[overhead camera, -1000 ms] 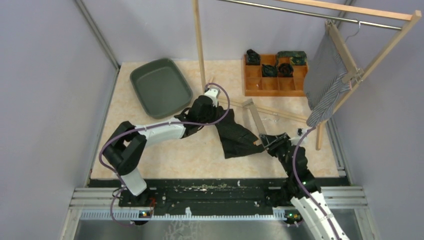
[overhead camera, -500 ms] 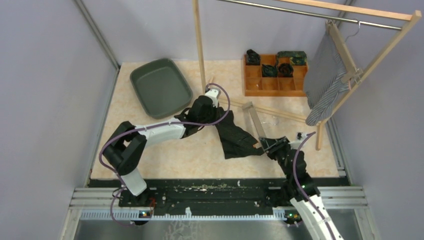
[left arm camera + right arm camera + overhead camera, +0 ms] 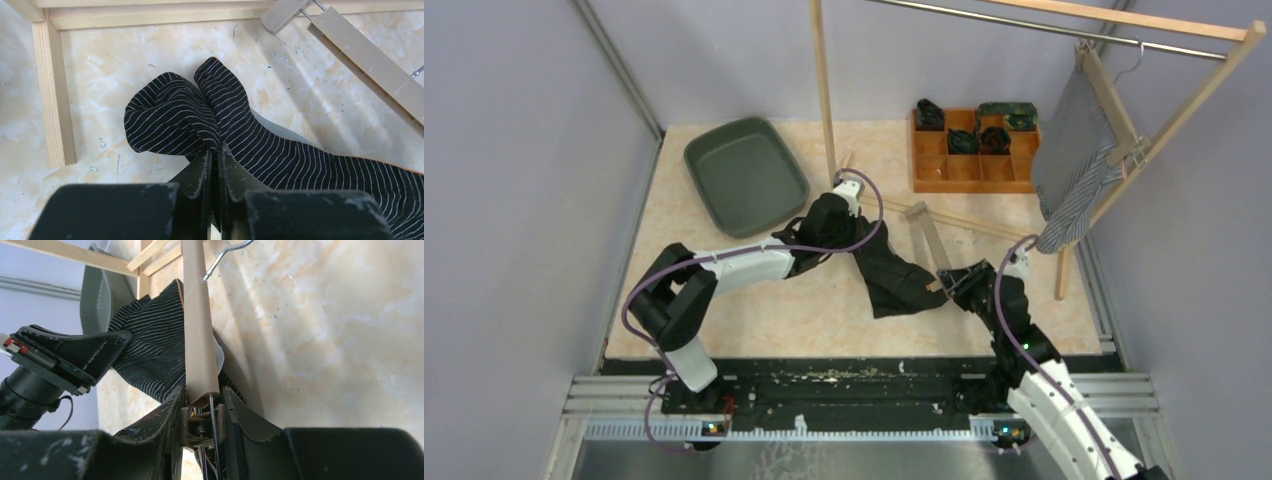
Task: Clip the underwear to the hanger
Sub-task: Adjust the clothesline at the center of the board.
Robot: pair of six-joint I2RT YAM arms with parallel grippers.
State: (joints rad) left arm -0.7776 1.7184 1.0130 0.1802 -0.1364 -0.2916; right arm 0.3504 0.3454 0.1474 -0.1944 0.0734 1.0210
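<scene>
The underwear (image 3: 896, 281) is black with thin white stripes and lies bunched at the table's middle. My left gripper (image 3: 862, 246) is shut on its upper edge; in the left wrist view the fabric (image 3: 180, 115) folds out from between the closed fingertips (image 3: 215, 152). The beige clip hanger (image 3: 930, 236) lies slanted just right of the cloth. My right gripper (image 3: 946, 283) is shut on the hanger's near clip end (image 3: 205, 407), squeezing the clip against the underwear's edge (image 3: 155, 350). The hanger bar (image 3: 199, 315) runs away from the jaws to its wire hook (image 3: 225, 257).
A green tray (image 3: 746, 172) sits at the back left. A wooden organizer (image 3: 972, 160) with rolled dark items stands at the back. A wooden rack (image 3: 824, 90) spans the back and right, with a striped cloth (image 3: 1074, 160) hanging from another hanger.
The right arm has turned its wrist slightly, keeping the hanger's near end against the underwear. The left arm has held still with the cloth.
</scene>
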